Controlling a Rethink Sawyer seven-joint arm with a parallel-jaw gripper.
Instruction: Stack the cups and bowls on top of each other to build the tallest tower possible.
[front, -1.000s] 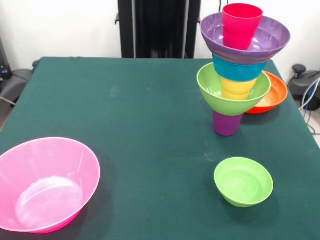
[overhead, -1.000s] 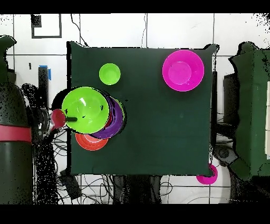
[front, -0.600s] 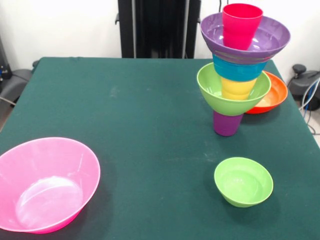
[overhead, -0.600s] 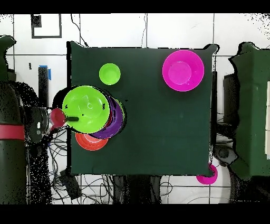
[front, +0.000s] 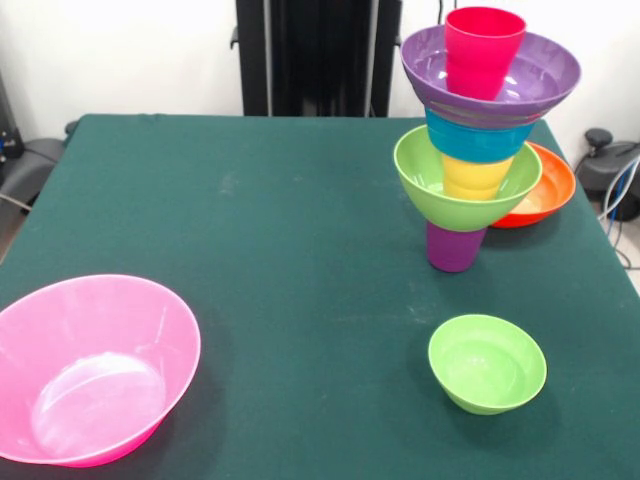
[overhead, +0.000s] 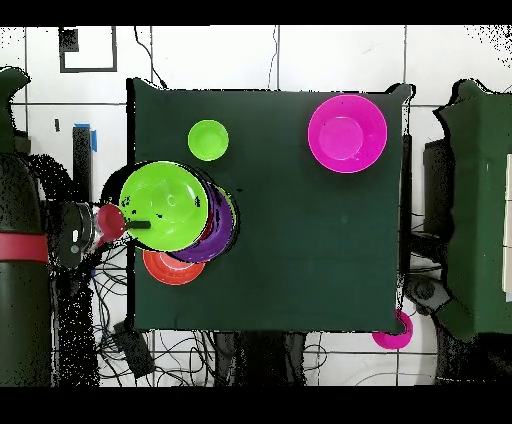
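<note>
One camera faces me low across the bench (front: 300, 200); another looks straight down from high. Both share my bench top.

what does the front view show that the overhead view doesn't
Only the front view shows the tower layer by layer: purple cup, green bowl, yellow cup, blue bowl, wide purple bowl, red cup on top.

Only the overhead view shows the whole green table, the floor around it, and a pink thing past the table corner.

Both show the pink bowl, the small green bowl and the orange bowl beside the tower. Only the overhead view shows the robot's hand.
</note>
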